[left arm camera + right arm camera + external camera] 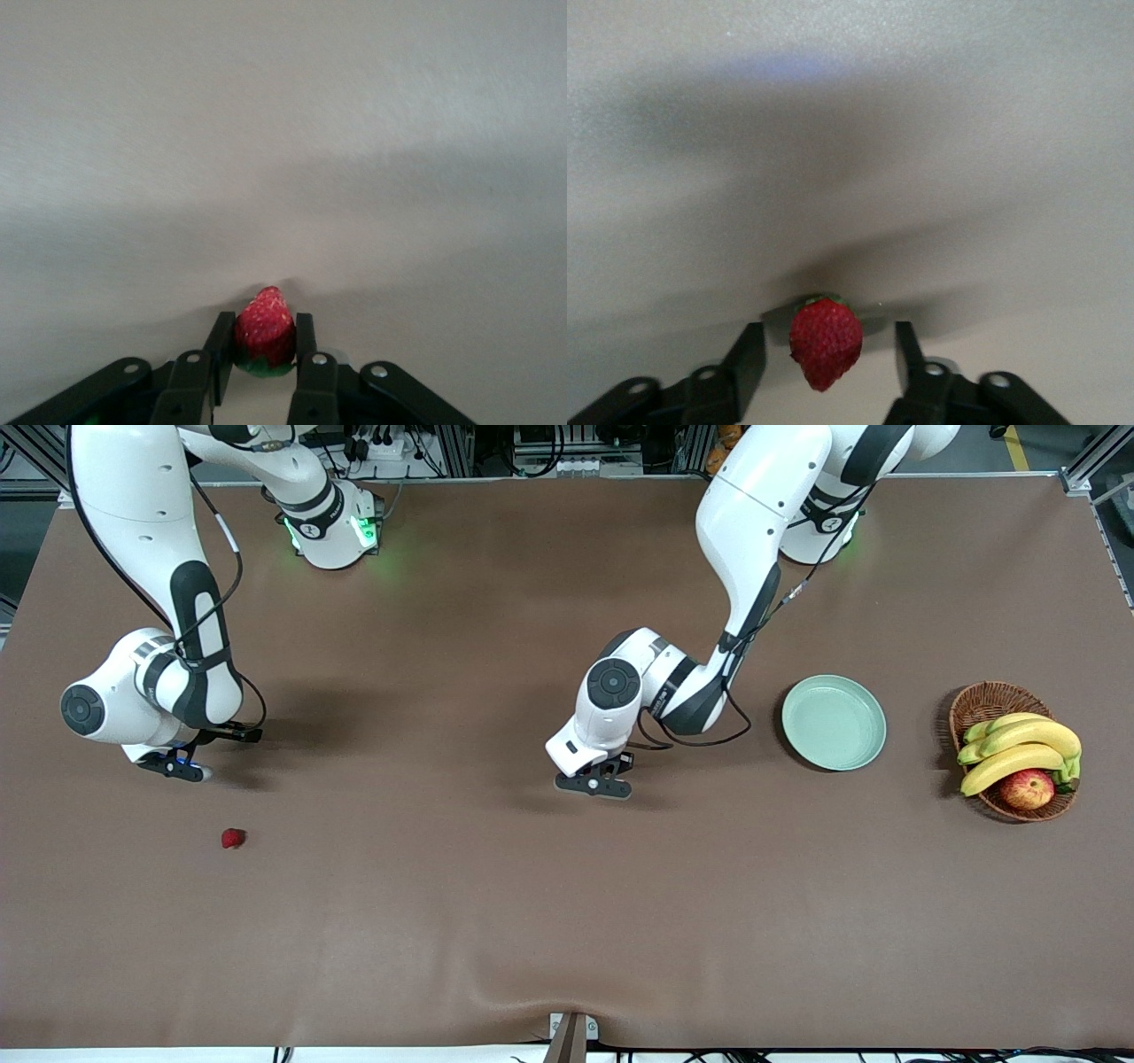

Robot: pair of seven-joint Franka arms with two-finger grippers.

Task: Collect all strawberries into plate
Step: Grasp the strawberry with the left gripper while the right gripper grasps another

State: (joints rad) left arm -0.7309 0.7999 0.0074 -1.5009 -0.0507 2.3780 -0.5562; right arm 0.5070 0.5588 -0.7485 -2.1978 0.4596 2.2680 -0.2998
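Observation:
My left gripper (595, 784) is low over the middle of the table and shut on a strawberry (264, 329), which is pinched between both fingers (220, 347). My right gripper (177, 767) is low near the right arm's end of the table. It is open, and a second strawberry (825, 342) sits between its fingers (749, 350) with a gap on each side. A third strawberry (232, 838) lies on the table, nearer the front camera than the right gripper. The mint-green plate (833, 722) is empty, toward the left arm's end.
A brown wicker basket (983, 701) with bananas (1019, 748) and a red-yellow apple (1027, 788) stands beside the plate at the left arm's end. The table is covered with a brown cloth (567, 921).

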